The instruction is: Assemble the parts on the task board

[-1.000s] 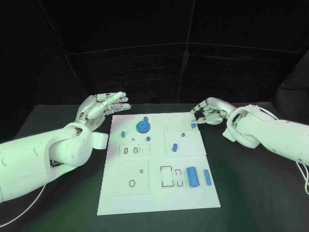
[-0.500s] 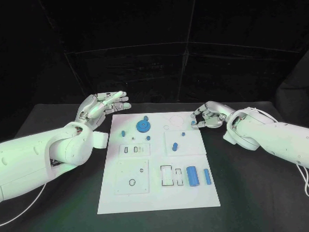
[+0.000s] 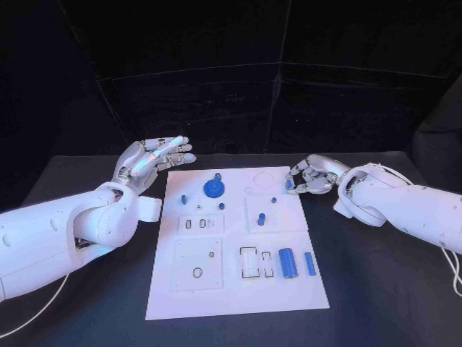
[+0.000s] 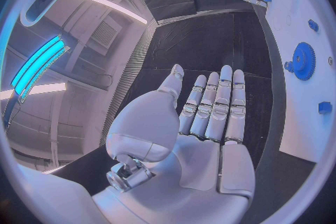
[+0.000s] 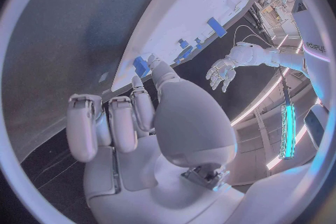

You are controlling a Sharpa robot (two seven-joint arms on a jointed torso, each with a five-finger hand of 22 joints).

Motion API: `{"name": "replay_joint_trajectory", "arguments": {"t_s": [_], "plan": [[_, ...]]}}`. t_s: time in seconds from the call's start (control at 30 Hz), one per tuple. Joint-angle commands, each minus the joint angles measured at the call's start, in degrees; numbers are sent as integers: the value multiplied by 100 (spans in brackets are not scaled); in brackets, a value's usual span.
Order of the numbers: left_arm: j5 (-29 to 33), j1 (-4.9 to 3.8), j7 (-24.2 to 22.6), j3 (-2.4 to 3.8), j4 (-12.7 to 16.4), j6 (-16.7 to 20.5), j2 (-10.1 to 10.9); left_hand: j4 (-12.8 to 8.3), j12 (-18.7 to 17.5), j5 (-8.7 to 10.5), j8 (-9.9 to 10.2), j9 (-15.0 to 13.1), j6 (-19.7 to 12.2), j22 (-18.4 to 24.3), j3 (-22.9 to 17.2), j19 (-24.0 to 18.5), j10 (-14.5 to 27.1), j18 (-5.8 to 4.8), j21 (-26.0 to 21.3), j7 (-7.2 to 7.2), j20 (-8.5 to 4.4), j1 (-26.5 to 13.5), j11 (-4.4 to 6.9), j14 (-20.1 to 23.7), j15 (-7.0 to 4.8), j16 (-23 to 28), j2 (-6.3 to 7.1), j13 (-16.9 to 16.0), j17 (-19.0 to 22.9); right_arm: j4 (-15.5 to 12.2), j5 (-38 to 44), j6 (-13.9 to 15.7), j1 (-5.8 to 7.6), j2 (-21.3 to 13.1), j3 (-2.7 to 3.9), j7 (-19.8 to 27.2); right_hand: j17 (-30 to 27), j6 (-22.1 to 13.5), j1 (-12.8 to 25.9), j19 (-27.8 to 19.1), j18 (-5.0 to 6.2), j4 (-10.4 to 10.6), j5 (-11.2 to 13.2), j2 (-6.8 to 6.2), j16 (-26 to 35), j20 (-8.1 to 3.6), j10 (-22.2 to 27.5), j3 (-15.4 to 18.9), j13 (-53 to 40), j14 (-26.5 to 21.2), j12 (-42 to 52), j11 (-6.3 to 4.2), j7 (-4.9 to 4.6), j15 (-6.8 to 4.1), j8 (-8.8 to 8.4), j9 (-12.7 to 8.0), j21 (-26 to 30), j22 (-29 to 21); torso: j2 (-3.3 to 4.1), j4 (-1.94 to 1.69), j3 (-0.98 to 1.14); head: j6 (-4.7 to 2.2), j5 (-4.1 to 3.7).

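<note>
Right hand (image 3: 310, 176) pinches a small blue part (image 5: 142, 66) (fingers curled); left hand (image 3: 152, 160) held open, empty

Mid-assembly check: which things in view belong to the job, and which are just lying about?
Job:
- task board
- blue gear
- blue cylinder
- blue bar
- small blue piece at the right hand fingers; grip unclear
- left hand, holding nothing

Lying about:
- black table
- white cable

Small part (image 3: 290, 187) at right hand (image 3: 312, 176) fingertips, grip unclear, task board (image 5: 183, 8) wholly in view
</note>
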State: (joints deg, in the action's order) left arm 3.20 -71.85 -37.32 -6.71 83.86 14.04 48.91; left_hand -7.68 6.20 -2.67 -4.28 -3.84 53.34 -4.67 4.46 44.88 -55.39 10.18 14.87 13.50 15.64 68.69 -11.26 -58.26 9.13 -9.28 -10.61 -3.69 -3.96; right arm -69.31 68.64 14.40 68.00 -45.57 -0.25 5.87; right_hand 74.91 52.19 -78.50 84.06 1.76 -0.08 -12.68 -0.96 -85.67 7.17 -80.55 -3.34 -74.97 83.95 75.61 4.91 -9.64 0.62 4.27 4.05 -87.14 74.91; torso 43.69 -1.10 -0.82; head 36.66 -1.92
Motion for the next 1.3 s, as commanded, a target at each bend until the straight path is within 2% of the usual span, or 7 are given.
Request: {"name": "replay_joint_trajectory", "arguments": {"t_s": [0.03,0.27,0.7,0.8,0.87,1.1,1.3], "plan": [[-7,-5,-59,5,2,-66,-4,-28,-25,-11,22,7,-9,8,10,35,17,34,-33,125,-2,6,-35,-28,-1,26,-63,5,6,24,27,-41,4,21,3,13,641,81,8,31,6,-37,43,71,11,-31,-20,-12,-170,411,44,-30,-7,-21,56,11,30,758,2,-1,-1,6,2],[-7,-4,-57,5,2,-63,-7,-28,-25,-11,22,7,-9,8,10,35,17,34,-33,125,-2,6,-35,-28,-1,26,-63,5,6,63,27,-71,-2,57,3,7,653,279,-1,43,3,-60,217,161,7,-56,-41,-58,-194,415,75,-65,32,-50,160,28,26,772,1,1,-1,6,-4],[-7,-4,-53,5,2,-63,-2,-28,-25,-11,22,7,-9,8,10,35,17,34,-33,125,-2,6,-35,-28,-1,26,-63,5,6,95,27,-57,-10,98,3,2,677,514,-43,74,-6,-113,335,293,-1,-105,-79,-189,-236,422,122,-136,114,-107,293,42,12,812,-1,-6,-2,15,-6],[-7,-4,-53,5,3,-63,0,-28,-25,-11,22,7,-9,8,10,35,17,34,-33,125,-2,6,-35,-28,-1,26,-63,5,6,101,27,-17,-10,97,3,-20,686,618,-91,88,-10,-154,501,376,-4,-134,-87,-292,-243,425,128,-173,154,-139,349,49,5,829,0,-4,-1,19,-6],[-7,-4,-52,5,4,-63,1,-28,-25,-11,22,7,-9,8,10,35,17,34,-33,125,-2,6,-35,-28,-1,26,-63,5,6,106,27,26,-11,96,3,-32,693,687,-123,100,-14,-182,594,436,-7,-152,-91,-370,-247,427,131,-195,182,-158,385,55,-2,846,0,-2,-1,22,-7],[-7,-4,-51,5,3,-65,4,-28,-25,-11,22,7,-9,8,10,35,17,34,-33,125,-2,6,-35,-28,-1,26,-63,5,6,80,28,312,-11,89,4,-32,717,878,-187,143,-27,-269,682,588,-16,-207,-115,-601,-268,433,149,-263,261,-216,481,84,-25,903,-2,-3,1,21,-6],[-7,-5,-48,5,15,-58,26,-28,-25,-11,22,7,-9,8,10,35,17,34,-33,125,-2,6,-35,-28,-1,26,-63,5,6,-177,29,558,-9,-5,7,-272,711,890,-103,165,-35,-263,711,564,-11,-226,-91,-639,-217,433,91,-272,269,-229,480,82,-37,933,-12,-3,-12,19,-7]]}}
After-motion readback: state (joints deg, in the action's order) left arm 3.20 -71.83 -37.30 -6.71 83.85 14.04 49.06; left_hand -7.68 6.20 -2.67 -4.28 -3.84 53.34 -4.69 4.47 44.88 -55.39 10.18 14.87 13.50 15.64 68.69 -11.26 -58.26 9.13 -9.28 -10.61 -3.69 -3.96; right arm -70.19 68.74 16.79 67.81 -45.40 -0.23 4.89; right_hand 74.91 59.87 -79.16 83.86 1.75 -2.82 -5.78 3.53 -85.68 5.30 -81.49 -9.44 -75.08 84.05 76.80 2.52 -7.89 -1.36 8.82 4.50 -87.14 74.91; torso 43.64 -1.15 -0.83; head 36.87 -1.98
